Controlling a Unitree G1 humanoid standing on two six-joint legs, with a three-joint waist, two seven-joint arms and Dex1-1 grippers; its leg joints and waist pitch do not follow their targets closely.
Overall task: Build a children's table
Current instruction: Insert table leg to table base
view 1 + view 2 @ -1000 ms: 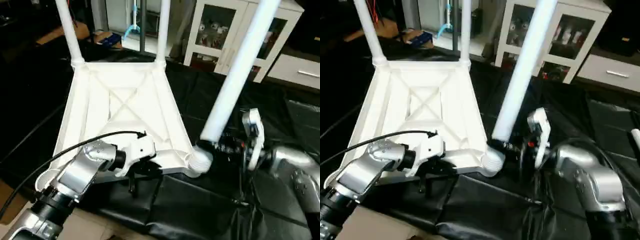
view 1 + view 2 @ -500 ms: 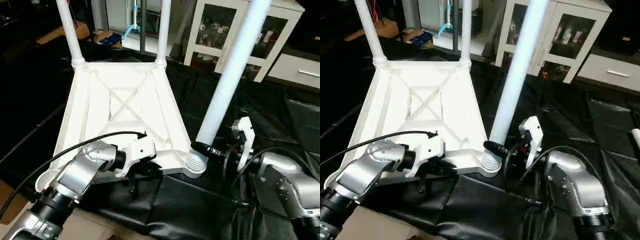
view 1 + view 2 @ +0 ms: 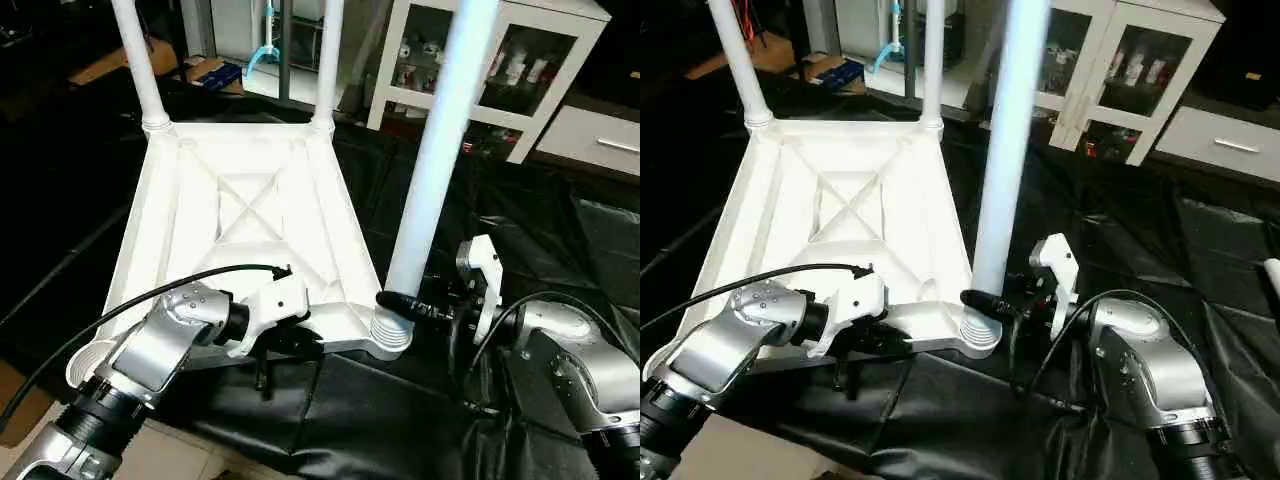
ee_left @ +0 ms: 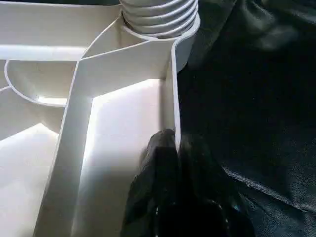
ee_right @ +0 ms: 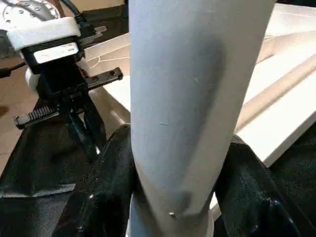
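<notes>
One white table top lies underside-up on the black sheet, three legs standing in its corner sockets; the right gripper clasps the near leg; the left gripper pinches the top's near rim.

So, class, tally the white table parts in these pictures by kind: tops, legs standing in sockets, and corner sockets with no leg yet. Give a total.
Tabletops: 1, the upside-down ribbed top.
Legs standing in sockets: 3, far left leg, far right leg, near right leg between the right pincer fingers.
Empty sockets: 1, the near left socket.
Total: 5.
</notes>
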